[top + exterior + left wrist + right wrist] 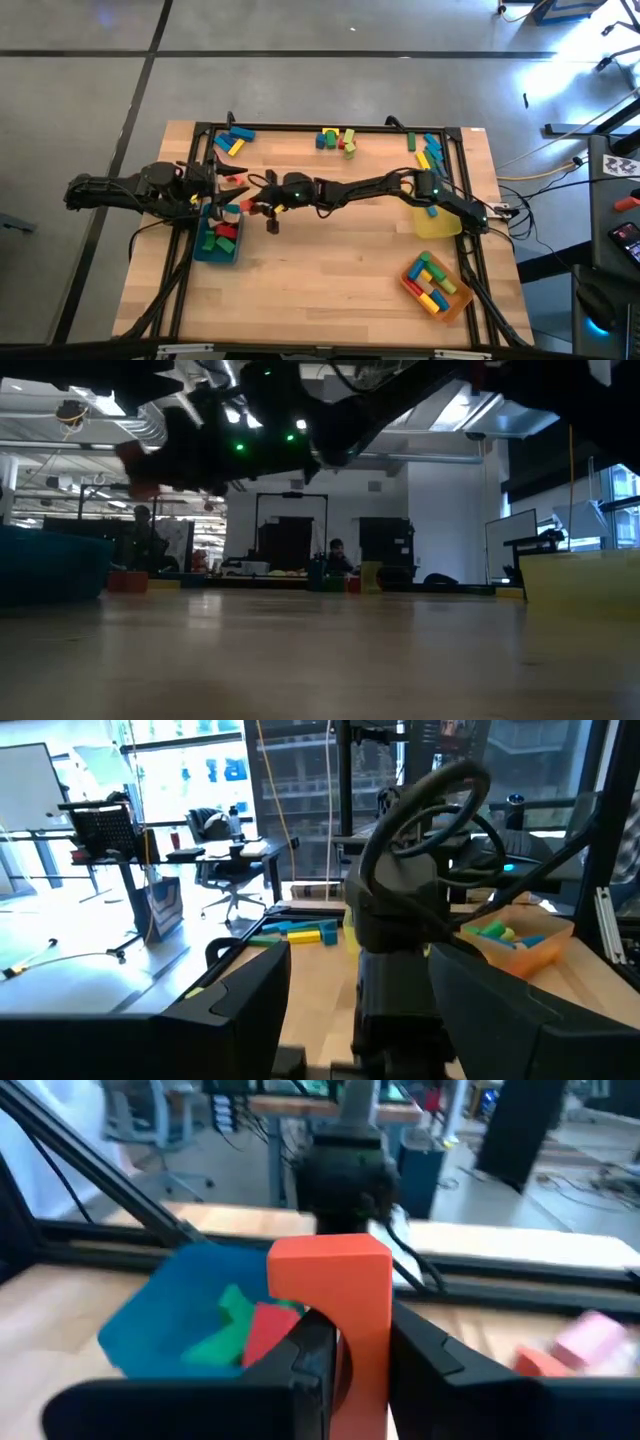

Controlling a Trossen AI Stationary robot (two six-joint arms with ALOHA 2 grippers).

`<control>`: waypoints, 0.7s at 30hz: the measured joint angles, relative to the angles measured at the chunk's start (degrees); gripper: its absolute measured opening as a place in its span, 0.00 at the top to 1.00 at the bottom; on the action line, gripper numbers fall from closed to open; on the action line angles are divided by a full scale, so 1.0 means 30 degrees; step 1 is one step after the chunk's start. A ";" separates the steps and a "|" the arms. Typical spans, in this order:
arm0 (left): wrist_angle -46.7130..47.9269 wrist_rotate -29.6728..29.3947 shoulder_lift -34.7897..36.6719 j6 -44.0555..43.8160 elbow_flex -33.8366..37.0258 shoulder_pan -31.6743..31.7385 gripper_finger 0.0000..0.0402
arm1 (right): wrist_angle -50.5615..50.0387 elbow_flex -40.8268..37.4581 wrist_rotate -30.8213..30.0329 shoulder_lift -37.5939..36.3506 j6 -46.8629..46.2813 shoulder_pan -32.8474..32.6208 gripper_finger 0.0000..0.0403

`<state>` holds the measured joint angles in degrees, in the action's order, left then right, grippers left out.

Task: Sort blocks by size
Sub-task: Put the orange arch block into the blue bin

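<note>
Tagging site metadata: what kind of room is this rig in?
Likely an open-plan robotics lab or office workshop: desks and office chairs beyond the table, monitors across the room, bare concrete floor, exposed ceiling ducting.

Orange arch block (342,1315), teal tray (170,1315), yellow tray (437,222).

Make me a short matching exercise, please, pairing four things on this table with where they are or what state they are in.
Things:
1. Right claw
2. Left claw
3. Teal tray
4. Orange tray

Places or states:
A. near the table's front right corner, holding mixed blocks
B. shut on an orange block
C. open, holding nothing
D. at the table's left edge, holding red and green blocks

Pairs: 1-B, 2-C, 3-D, 4-A
</note>
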<state>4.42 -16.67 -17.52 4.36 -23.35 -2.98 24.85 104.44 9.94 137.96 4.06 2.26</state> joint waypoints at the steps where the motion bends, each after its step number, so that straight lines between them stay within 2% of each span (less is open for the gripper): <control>1: -0.0004 0.0001 0.0000 -0.0001 0.0000 0.0000 0.44 | -0.0164 0.0509 0.0233 0.0302 -0.0186 -0.0011 0.84; 10: -0.0050 0.0001 -0.0036 -0.0010 0.0000 0.0007 0.44 | -0.0178 0.5058 0.0405 0.3662 -0.0980 -0.0028 0.84; 14: -0.0050 0.0001 -0.0036 0.0035 0.0000 0.0007 0.44 | 0.0922 0.6697 0.0218 0.4936 -0.0911 -0.0131 0.84; 21: -0.0042 0.0001 -0.0044 0.0035 0.0000 0.0007 0.44 | 0.1726 0.8254 -0.0054 0.6574 -0.0814 -0.0411 0.84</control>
<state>4.29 -16.67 -17.65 4.47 -23.35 -2.96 30.03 129.20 9.77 157.69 1.62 1.03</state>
